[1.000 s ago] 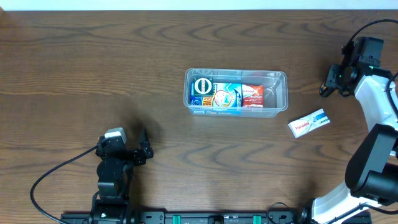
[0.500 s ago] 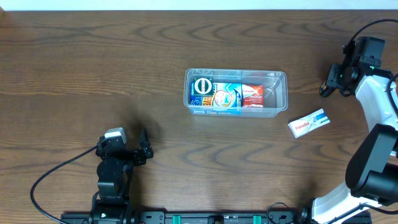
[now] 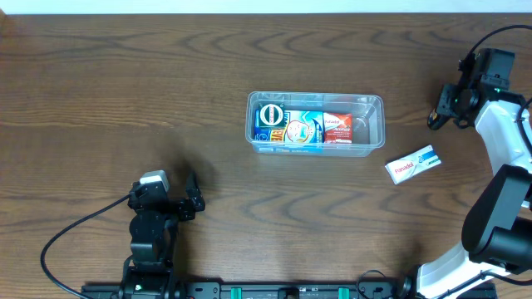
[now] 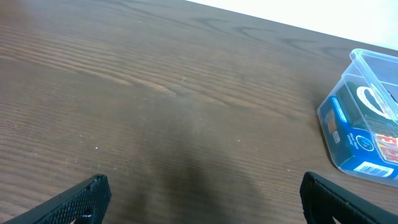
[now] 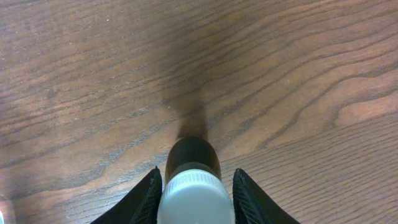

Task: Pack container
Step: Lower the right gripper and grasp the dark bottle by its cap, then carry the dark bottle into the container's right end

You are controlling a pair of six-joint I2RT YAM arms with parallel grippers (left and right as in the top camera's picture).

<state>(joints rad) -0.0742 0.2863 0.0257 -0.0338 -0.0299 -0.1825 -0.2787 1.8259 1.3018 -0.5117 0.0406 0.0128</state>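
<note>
The clear plastic container (image 3: 373,124) sits mid-table holding three small boxes: a dark blue one (image 3: 268,124), a blue and yellow one (image 3: 302,129) and a red one (image 3: 337,128). Its left end shows in the left wrist view (image 4: 372,57). A white and red box (image 3: 413,164) lies on the table to its right. My right gripper (image 3: 438,112) is at the far right; in the right wrist view the right gripper (image 5: 194,177) grips a brown bottle with a white cap (image 5: 196,202). My left gripper (image 3: 193,199) is open and empty over bare wood, also seen in the left wrist view (image 4: 202,199).
The table is dark brown wood (image 3: 125,91). A black cable (image 3: 66,232) loops by the left arm's base at the front edge. The right arm's white links (image 3: 507,141) run along the table's right side.
</note>
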